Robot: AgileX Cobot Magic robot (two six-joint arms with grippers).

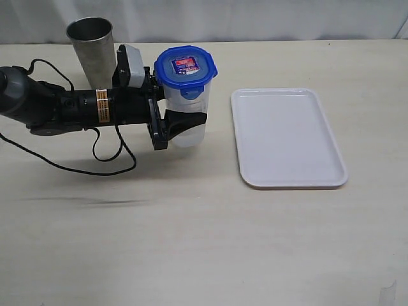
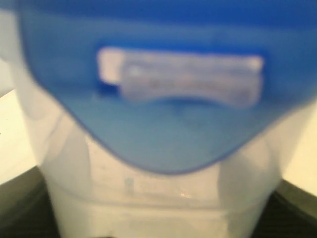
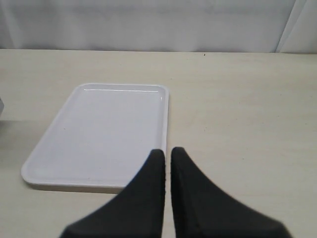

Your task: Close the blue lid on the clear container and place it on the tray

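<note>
— Where is the clear container point(image 1: 191, 135)?
— Held up, it seems, above the pale wood-grain table point(image 1: 191, 242), just left of the tray point(image 1: 290, 137) and not yet on it. The left gripper point(image 1: 183, 108) clasps its smooth tapered wall from the side, low enough to leave the top free, I'd say.
— And the blue lid point(image 1: 185, 64)?
— On top, round and glossy, label up. Whether every tab is snapped I cannot tell.
— The other arm?
— The right gripper point(image 3: 167, 154) is pinched closed and empty, well away from the flat white tray's low rim. Farthest back stands a dull steel cup point(image 1: 92, 48)
</note>
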